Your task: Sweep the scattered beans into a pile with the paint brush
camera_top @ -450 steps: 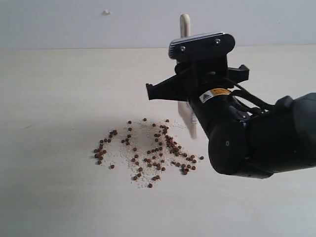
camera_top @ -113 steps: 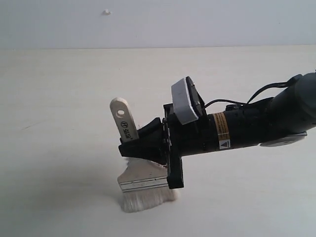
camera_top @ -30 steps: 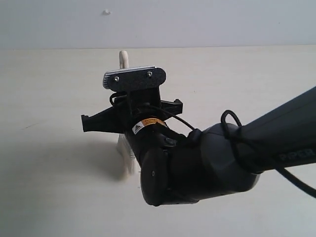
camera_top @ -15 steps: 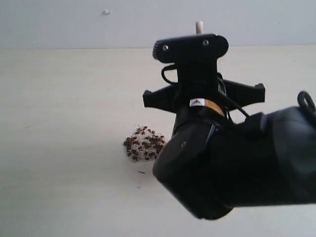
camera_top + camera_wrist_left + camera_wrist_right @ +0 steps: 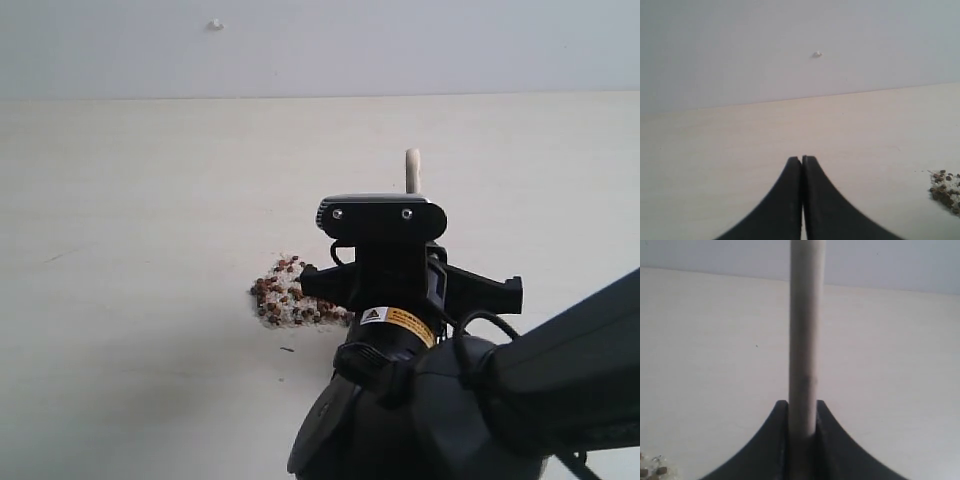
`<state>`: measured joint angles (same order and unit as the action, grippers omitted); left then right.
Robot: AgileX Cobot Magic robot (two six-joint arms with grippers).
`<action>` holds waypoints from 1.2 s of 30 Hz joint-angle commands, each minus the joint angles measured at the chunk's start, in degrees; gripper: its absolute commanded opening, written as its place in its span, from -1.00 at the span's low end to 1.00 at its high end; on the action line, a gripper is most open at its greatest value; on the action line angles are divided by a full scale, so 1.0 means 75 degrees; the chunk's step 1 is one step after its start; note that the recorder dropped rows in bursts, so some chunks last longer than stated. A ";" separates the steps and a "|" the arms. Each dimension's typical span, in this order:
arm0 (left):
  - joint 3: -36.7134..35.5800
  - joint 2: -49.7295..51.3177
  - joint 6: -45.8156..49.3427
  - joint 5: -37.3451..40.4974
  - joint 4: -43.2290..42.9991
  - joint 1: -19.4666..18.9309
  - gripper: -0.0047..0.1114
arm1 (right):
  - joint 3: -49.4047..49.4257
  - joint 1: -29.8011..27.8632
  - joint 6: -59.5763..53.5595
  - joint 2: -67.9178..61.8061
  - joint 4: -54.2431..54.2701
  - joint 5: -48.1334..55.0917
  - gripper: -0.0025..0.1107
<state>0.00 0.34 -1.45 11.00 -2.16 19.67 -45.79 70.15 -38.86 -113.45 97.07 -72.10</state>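
Observation:
The beans [image 5: 288,296] lie in one tight heap mixed with whitish grains, left of centre on the pale table; the heap's edge also shows in the left wrist view [image 5: 946,187] and the right wrist view [image 5: 652,471]. My right arm [image 5: 400,330] stands just right of the heap and covers its right edge. The right gripper [image 5: 802,409] is shut on the paint brush [image 5: 806,325], whose pale handle tip [image 5: 412,168] sticks up above the wrist. Bristles and ferrule are hidden. My left gripper [image 5: 802,159] is shut and holds nothing, left of the heap.
The pale wooden table [image 5: 130,200] runs back to a grey wall with a small white mark [image 5: 214,23]. A tiny dark speck [image 5: 287,349] lies just in front of the heap.
The right arm has swung from the left over to the right, uncovering the heaped beans, then dropped lower in the view. The brush stays in its grip. The heap has not moved.

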 commanded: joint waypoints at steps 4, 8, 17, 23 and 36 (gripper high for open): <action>0.0000 -0.0045 -0.0044 -0.0034 0.0055 0.0033 -0.92 | -0.0226 0.0008 0.0809 -0.0182 -0.0775 0.0285 -0.96; 0.0000 -0.0045 -0.0044 -0.0034 0.0055 0.0033 -0.92 | -0.0540 -0.0042 0.0809 -0.0182 -0.0970 0.0285 -0.96; 0.0000 -0.0045 -0.0044 -0.0034 0.0055 0.0033 -0.92 | -0.0968 -0.0108 0.0841 -0.0182 -0.1602 0.0285 -0.96; 0.0000 -0.0045 -0.0044 -0.0034 0.0055 0.0033 -0.92 | -0.0968 -0.0108 0.0460 0.0162 -0.1303 0.0285 -0.96; 0.0000 -0.0045 -0.0044 -0.0034 0.0055 0.0033 -0.92 | -0.0920 -0.0192 -0.1438 0.0856 -0.0948 0.0285 -0.96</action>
<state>0.00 0.34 -1.45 11.00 -2.16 19.67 -52.86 69.44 -47.16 -106.82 89.61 -69.43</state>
